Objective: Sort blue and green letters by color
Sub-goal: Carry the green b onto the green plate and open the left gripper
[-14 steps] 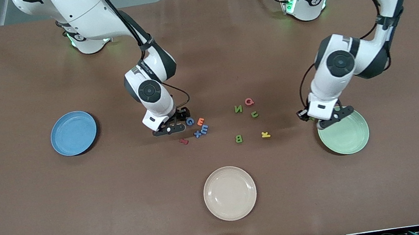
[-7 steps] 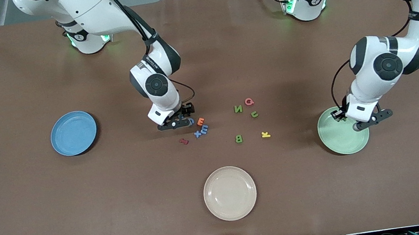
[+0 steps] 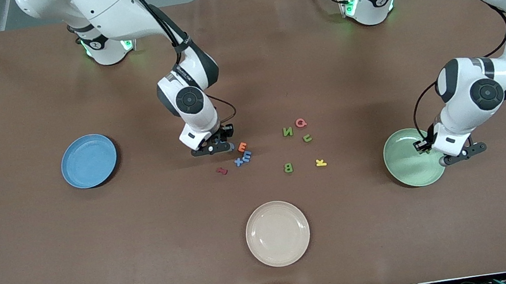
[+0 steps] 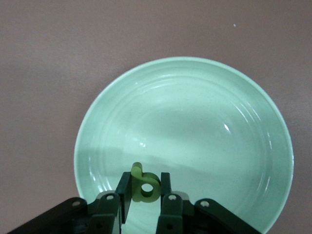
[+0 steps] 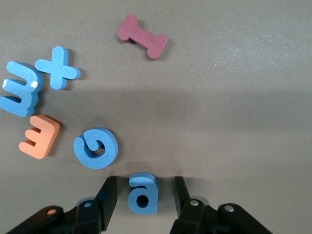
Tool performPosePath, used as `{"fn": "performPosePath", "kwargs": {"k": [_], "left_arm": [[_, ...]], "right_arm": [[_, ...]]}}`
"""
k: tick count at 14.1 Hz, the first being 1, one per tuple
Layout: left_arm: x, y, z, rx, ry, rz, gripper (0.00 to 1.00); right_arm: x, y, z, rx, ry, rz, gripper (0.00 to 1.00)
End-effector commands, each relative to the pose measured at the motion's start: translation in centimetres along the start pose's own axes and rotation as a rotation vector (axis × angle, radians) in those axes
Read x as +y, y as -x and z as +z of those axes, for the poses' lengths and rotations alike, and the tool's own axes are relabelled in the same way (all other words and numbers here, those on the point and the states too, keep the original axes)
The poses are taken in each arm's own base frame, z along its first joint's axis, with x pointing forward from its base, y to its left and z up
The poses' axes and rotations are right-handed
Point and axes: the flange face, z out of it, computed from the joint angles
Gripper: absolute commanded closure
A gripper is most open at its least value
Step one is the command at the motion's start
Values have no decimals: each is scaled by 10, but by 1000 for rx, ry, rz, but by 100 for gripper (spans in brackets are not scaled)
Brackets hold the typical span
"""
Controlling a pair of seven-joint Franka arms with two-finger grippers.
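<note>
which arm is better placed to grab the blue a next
The right. Its right gripper is low at the table with open fingers either side of the blue a. The left gripper hangs over the green plate, shut on a green letter.

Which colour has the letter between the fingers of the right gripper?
Blue: the letter a is mid-blue, best seen in the right wrist view.
</note>
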Motion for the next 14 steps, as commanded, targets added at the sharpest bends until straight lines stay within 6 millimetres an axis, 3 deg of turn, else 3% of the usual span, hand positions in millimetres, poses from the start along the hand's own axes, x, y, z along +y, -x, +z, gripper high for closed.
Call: {"fn": "performPosePath", "kwargs": {"k": [1,3,5,6,7,8,10,11,14], "left_arm": [[3,-4,1,9,-3,21,90],[0,-7,9,3,1,13,87],[-1,-9,14,-2,5,6,84],[0,-9,15,-4,6,6,78],[2,-9,15,-3,7,7,70],[5,-10,14,0,8,15,53],[4,-13,8,12,7,11,12],[4,-15,5,18,7,18,0],[19,-18,-18,49,9,33,0]], "right_arm": [[-1,7,3,-3,1,8,63],[0,7,3,-5,3,1,75],[1,7,0,-23,14,3,97],[4,6,-6,-39,20,6,100],[9,3,-19,-61,32,13,100],[21,-3,-40,-87,48,21,100],[53,-17,-77,-127,75,22,100],[84,-28,-98,-144,80,9,100],[171,-41,-133,-167,98,-96,100]]}}
